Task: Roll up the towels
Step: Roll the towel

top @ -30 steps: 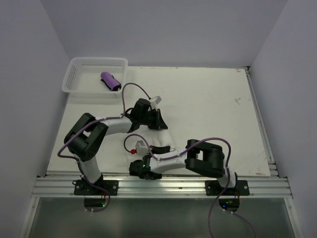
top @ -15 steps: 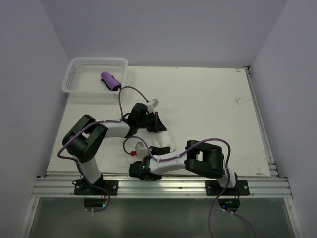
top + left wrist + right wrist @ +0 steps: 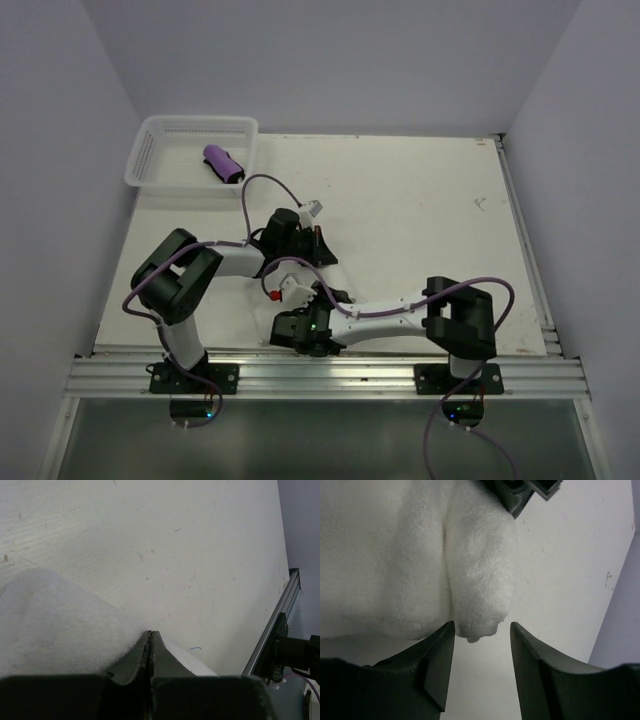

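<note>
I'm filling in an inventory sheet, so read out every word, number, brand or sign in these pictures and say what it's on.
No text can be read anywhere.
The white mesh basket, purple towel, white towel, left arm and right arm show no print.
The faint mark on the table looks like a scratch, not lettering.

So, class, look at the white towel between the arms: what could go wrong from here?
The right fingers stand open at the folded end of the white towel, so the fold may spring loose. The left fingers are shut at its edge; a pull could drag it over the table, not roll it.
</note>
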You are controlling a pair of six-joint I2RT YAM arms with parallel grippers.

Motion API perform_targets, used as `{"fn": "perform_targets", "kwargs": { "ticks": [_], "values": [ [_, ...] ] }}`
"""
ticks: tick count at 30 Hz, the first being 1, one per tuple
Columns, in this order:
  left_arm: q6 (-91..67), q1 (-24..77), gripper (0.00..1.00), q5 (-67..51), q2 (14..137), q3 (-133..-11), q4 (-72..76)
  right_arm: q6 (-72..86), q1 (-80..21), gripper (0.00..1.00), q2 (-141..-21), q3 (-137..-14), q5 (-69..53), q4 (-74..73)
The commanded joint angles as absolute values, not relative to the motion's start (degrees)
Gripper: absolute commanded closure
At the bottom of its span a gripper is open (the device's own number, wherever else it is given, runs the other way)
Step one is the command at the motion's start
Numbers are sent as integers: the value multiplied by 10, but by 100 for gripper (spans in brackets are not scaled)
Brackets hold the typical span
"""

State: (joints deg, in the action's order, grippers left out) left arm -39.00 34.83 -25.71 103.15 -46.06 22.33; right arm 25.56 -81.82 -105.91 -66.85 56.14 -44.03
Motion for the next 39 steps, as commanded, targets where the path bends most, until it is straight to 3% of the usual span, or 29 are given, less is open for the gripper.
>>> {"fn": "perform_targets", "kwargs": {
  "ticks": [1, 12, 20, 25, 39],
  "values": [
    [-350, 345, 100, -227, 1056, -446, 183, 275, -806, 48, -989, -659, 543, -408],
    [-353, 344, 100, -231, 1062, -423, 207, 312, -766, 40, -805, -591, 422, -321],
    [-357, 344, 100, -234, 1058, -417, 211, 390, -576, 40, -657, -439, 178, -144],
    [-355, 344, 100, -231, 1053, -409, 213, 422, -522, 36, -654, -396, 71, -91],
    [-364, 344, 100, -236, 1043, -396, 223, 438, -482, 33, -786, -337, -22, 32]
  ]
}}
